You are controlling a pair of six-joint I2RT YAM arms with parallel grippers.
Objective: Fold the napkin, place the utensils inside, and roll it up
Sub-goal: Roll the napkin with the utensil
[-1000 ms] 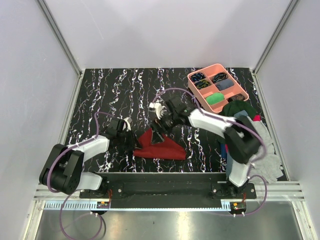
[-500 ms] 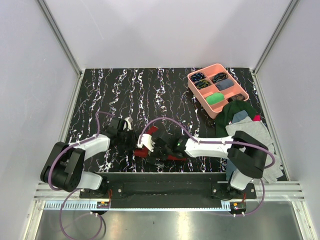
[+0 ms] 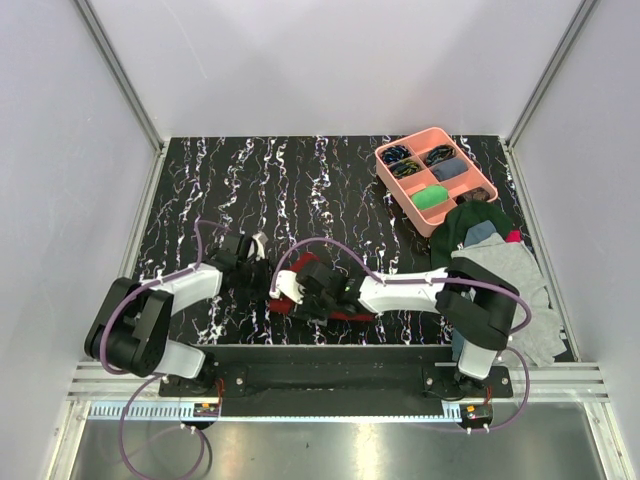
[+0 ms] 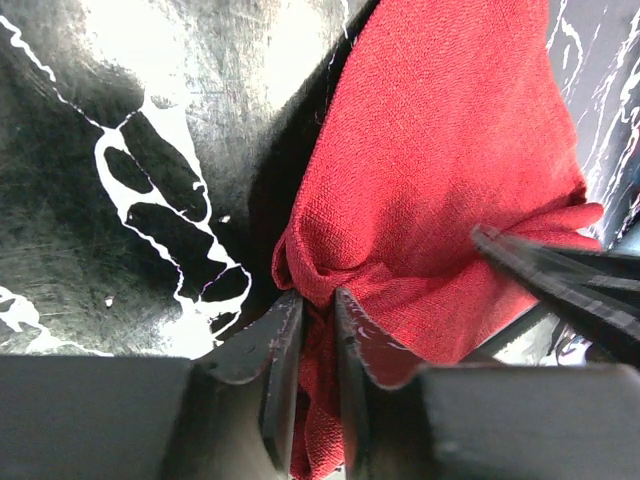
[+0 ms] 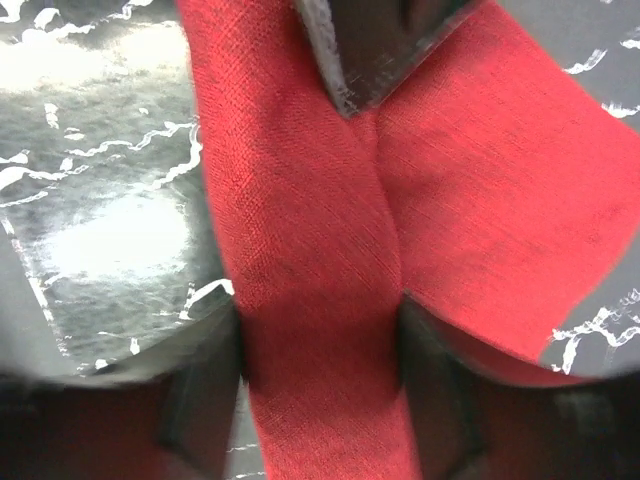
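The dark red napkin (image 3: 303, 263) lies bunched near the table's front edge, mostly hidden under my right arm. My left gripper (image 3: 265, 283) is at its left end. In the left wrist view the gripper (image 4: 318, 300) is shut on a pinched fold of the napkin (image 4: 440, 150). My right gripper (image 3: 288, 292) reaches in from the right, close to the left one. In the right wrist view a thick band of the napkin (image 5: 300, 250) fills the gap between the gripper's (image 5: 318, 330) fingers. No utensils are in view.
A pink divided tray (image 3: 478, 170) with small items stands at the back right. A pile of grey, green and blue clothes (image 3: 500, 270) lies along the right edge. The table's front rail is just below the napkin.
My right gripper swung from above the napkin's upper left down and forward to its left end, folding the cloth over into a narrower bundle. My left gripper stayed at the left end.
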